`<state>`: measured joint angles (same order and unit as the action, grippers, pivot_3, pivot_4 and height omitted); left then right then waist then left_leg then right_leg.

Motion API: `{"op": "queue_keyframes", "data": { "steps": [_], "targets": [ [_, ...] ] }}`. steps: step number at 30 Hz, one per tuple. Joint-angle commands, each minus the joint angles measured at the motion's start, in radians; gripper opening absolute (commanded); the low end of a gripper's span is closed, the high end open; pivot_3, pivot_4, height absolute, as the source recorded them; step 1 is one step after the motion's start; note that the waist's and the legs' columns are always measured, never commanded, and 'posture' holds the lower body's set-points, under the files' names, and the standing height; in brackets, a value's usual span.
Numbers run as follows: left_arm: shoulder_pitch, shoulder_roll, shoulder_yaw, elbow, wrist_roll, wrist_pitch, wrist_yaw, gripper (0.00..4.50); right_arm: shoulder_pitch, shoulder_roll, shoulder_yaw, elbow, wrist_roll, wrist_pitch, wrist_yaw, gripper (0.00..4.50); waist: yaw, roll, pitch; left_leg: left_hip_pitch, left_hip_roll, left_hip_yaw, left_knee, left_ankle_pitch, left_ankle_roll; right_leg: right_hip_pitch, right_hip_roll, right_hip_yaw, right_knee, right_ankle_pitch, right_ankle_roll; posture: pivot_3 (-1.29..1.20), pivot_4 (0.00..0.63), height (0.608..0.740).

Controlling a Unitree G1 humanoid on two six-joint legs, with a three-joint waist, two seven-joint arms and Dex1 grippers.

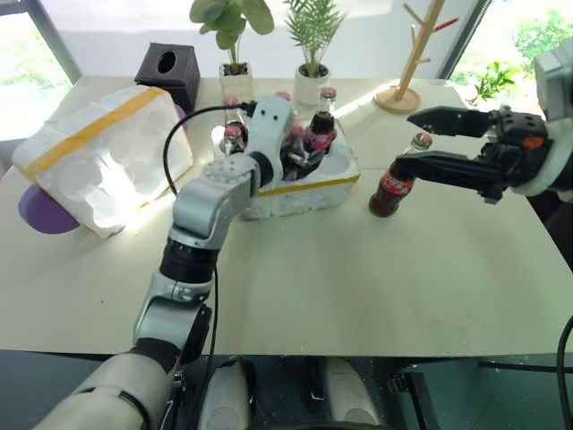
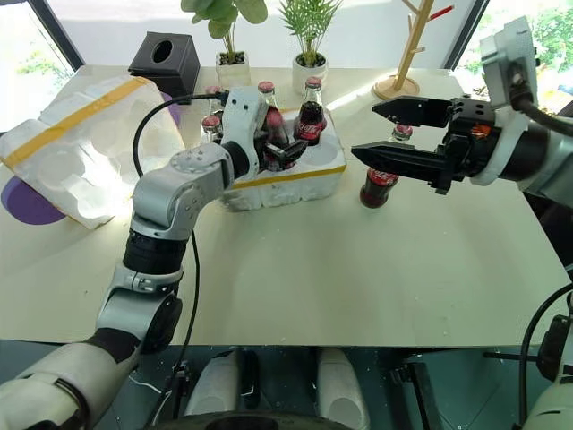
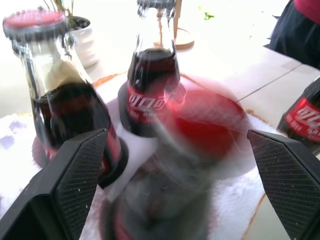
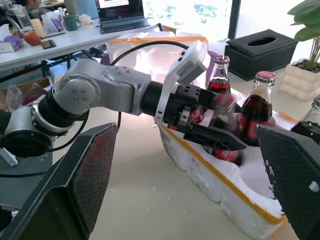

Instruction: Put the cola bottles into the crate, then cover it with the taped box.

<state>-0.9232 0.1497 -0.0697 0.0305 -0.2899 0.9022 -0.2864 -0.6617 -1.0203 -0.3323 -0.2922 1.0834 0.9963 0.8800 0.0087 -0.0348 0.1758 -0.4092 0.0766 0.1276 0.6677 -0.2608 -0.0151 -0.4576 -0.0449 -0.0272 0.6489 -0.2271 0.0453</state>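
Left gripper (image 2: 285,150) is over the crate (image 2: 295,184), fingers spread wide either side of a blurred bottle (image 3: 200,125); left wrist view shows gaps between both pads and the glass, so nothing is clamped. Bottle sits at a crate well, red cap toward the camera; whether it is fully seated, cannot tell.

Right gripper (image 1: 421,141) hangs well right of the crate, jaws fully apart, one finger above the other, holding nothing. A lone bottle (image 1: 394,184) stands upright on the table just behind the lower finger; contact unclear.

Other bottles (image 2: 311,112) stand upright in the crate, red caps up, red labels showing. Exact count in the crate is hard to tell behind the left arm.

Taped box (image 1: 98,157) lies tilted on the table left of the crate, yellow band across the top, apart from the crate. A purple disc (image 1: 43,215) pokes out beneath its left end.

Table (image 1: 358,287) is pale beige. At its back edge: black tissue box (image 1: 168,67), two potted plants (image 1: 235,45) in white pots, wooden rack (image 1: 412,63). Bright windows behind. Right wrist view shows a desk with a laptop (image 4: 120,12) in the background.
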Motion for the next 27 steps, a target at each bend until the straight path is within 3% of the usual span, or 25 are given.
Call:
{"op": "queue_keyframes", "data": {
  "steps": [1,8,15,21,23,27],
  "targets": [
    [-0.041,0.033,0.020,0.005,-0.012,-0.033,-0.057,4.42,-0.005,-0.001,-0.024,-0.020,0.009,-0.014,-0.003,4.50,-0.002,0.000,0.000,0.000,0.000,0.000,0.000,0.000,0.000,0.000,0.000,0.000,0.000,0.000,0.000,0.00,0.150,0.740],
    [-0.065,0.139,0.092,-0.116,-0.155,-0.122,-0.305,4.42,0.032,-0.017,-0.035,-0.025,-0.003,-0.020,0.009,4.50,-0.003,0.000,0.000,0.000,0.000,0.000,0.000,0.000,0.000,0.000,0.000,0.000,0.000,0.000,0.000,0.00,0.150,0.740],
    [-0.099,0.385,0.217,-0.187,-0.377,-0.081,-0.610,4.42,0.225,-0.040,-0.017,-0.007,-0.200,-0.136,0.035,4.50,-0.003,0.000,0.000,0.000,0.000,0.000,0.000,0.000,0.000,0.000,0.000,0.000,0.000,0.000,0.000,0.00,0.150,0.740],
    [0.080,0.713,0.240,-0.213,-0.485,0.007,-0.908,4.42,0.310,0.077,-0.011,0.037,-0.322,-0.168,-0.149,4.50,-0.027,0.001,0.000,0.001,0.001,0.000,0.000,0.001,-0.001,0.000,0.000,-0.001,0.001,0.000,0.000,0.00,0.150,0.740],
    [0.138,0.784,0.239,-0.229,-0.498,0.017,-0.959,4.42,0.302,0.126,-0.004,0.060,-0.358,-0.176,-0.215,4.50,-0.026,0.000,0.000,0.001,0.001,0.001,0.000,0.001,-0.001,0.000,0.000,0.000,0.001,0.000,0.000,0.00,0.150,0.740],
    [0.225,0.829,0.252,-0.262,-0.497,-0.011,-0.965,4.42,0.276,0.223,0.022,0.131,-0.424,-0.216,-0.295,4.50,-0.019,0.000,0.000,0.001,0.001,0.001,0.000,0.001,-0.002,0.001,0.000,-0.001,0.001,0.000,0.000,0.00,0.150,0.740]
  ]
}}
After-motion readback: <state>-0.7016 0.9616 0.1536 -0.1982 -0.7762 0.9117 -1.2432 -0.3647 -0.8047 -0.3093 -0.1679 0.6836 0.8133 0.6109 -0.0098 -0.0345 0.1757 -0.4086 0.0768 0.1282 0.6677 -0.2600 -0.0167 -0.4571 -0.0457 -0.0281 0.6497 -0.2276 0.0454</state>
